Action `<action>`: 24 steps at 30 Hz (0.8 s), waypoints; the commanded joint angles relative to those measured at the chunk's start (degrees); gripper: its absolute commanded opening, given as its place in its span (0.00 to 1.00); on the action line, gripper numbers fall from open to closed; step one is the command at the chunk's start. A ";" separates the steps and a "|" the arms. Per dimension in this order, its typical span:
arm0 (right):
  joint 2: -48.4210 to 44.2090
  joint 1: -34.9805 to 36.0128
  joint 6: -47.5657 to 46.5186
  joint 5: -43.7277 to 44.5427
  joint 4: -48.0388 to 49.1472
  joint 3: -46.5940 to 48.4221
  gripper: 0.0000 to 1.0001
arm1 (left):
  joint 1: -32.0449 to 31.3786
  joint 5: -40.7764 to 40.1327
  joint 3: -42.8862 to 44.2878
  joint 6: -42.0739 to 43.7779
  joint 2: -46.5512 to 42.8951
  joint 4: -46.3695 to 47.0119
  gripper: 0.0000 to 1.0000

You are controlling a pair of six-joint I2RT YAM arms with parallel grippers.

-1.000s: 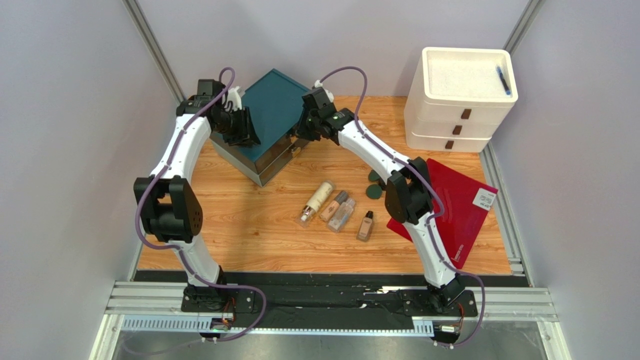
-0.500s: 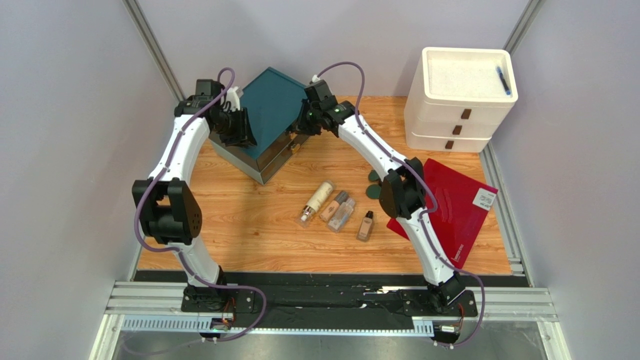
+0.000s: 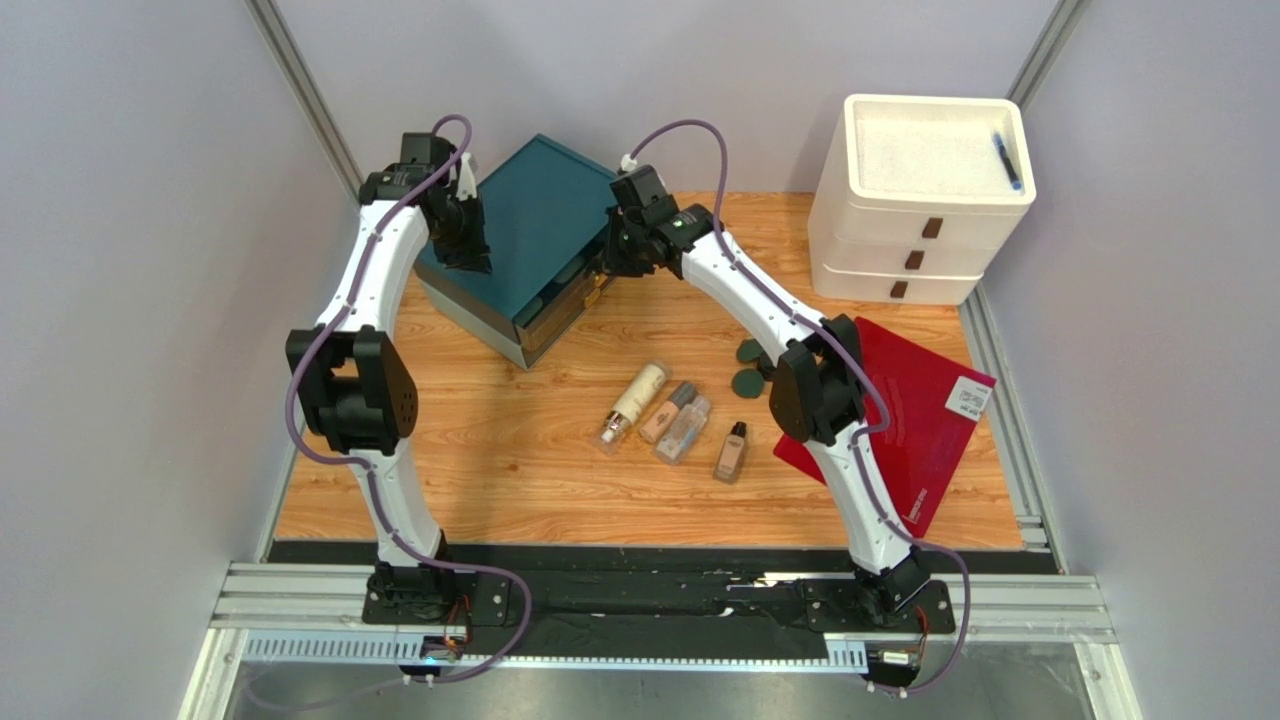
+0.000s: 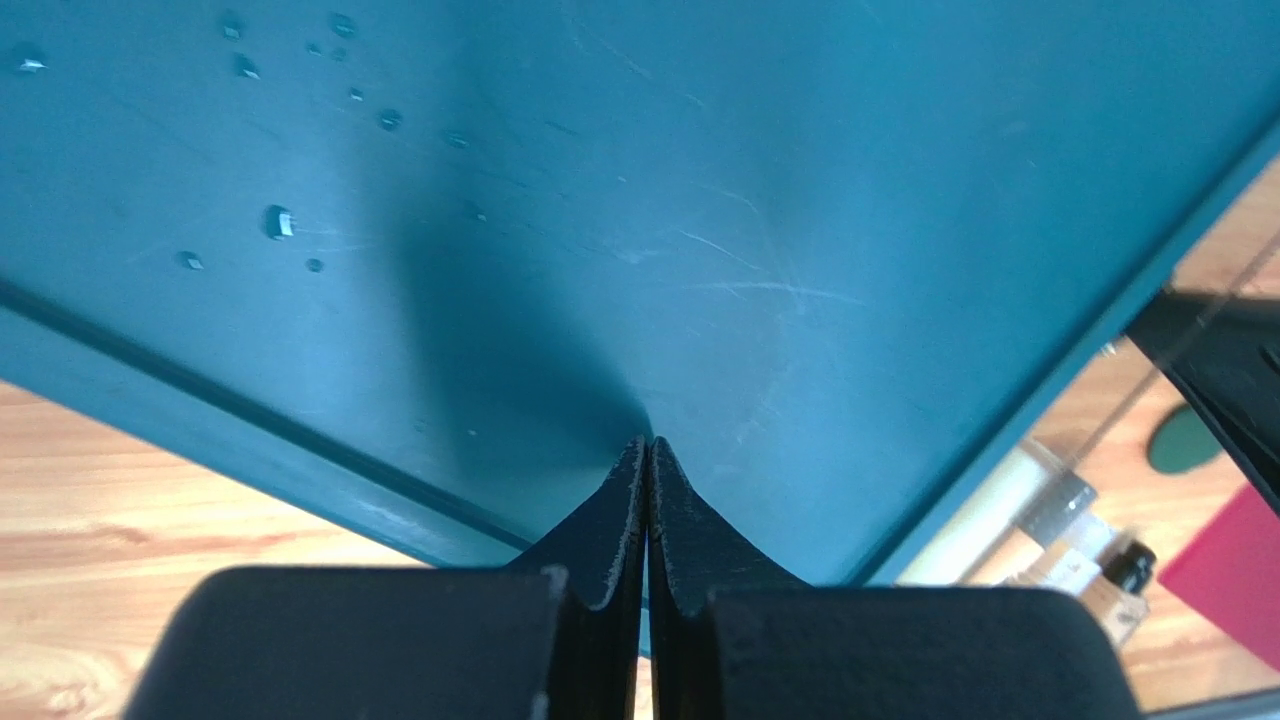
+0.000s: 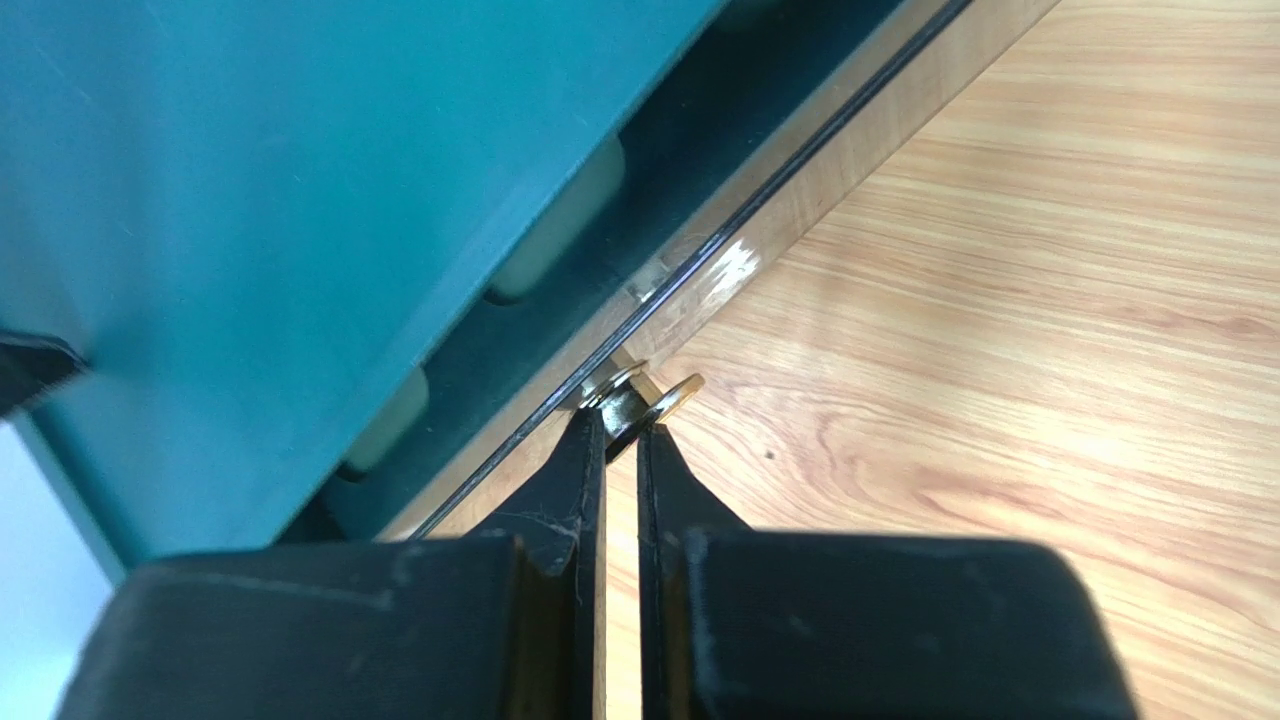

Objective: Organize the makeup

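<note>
Left hand (image 4: pixel 648 444) had shifted a short way across the teal box's (image 3: pixel 544 203) lid since the earlier frame. It had gone from parted to clenched, holding nothing, tips pressed on the lid near the box's left edge. Right arm had barely shifted.

At the box's front-right face the right hand (image 5: pixel 619 429) was clenched on the small brass ring pull (image 5: pixel 675 395) of the clear drawer front (image 5: pixel 781 225). The drawer looked part-way open.

Makeup was not yet inside. Four makeup bottles (image 3: pixel 672 420) lay on the worktop (image 3: pixel 496 450) in front of that same face, apart from the box, long axes running roughly parallel to it. Dark compacts (image 3: pixel 745 384) sat further right of the box, beside the right arm's elbow; only two showed clearly.

Judged: the pull direction ran from the box out toward the bottles, so the drawer would open their way. Right arm was nearer the makeup but busy on the pull, while the left seemed to brace the box.
</note>
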 commanded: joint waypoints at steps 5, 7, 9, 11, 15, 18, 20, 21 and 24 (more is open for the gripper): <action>-0.96 -0.39 -9.00 9.67 -16.91 -3.78 0.00 | 0.42 -9.96 -2.22 0.29 6.91 -8.27 0.00; -2.01 -0.31 -9.70 11.43 -17.97 -4.75 0.00 | 0.42 -9.96 -2.40 0.03 7.08 -8.18 0.00; -2.89 -0.31 -9.97 13.53 -19.90 -6.76 0.00 | 0.42 -9.96 -2.48 0.03 7.09 -8.18 0.00; -4.99 -0.31 -9.53 15.29 -21.39 -8.26 0.00 | 0.42 -9.96 -2.40 0.12 7.09 -8.27 0.00; -9.65 -0.31 -8.21 17.93 -21.32 -14.06 0.00 | 0.42 -9.96 -2.57 0.03 6.82 -8.62 0.00; -12.55 -0.39 -7.77 18.64 -20.88 -17.05 0.00 | 0.42 -9.87 -3.18 -0.23 6.12 -8.53 0.00; -13.53 -0.31 -7.77 19.17 -20.44 -18.02 0.00 | 0.42 -9.87 -3.62 -0.41 5.51 -8.36 0.00; -14.14 -0.31 -7.77 19.52 -20.44 -18.02 0.00 | 0.42 -9.87 -3.80 -0.58 5.24 -8.44 0.00; -15.37 -0.31 -7.51 21.45 -20.35 -17.41 0.00 | 0.42 -9.34 -3.71 -0.50 4.63 -8.62 0.00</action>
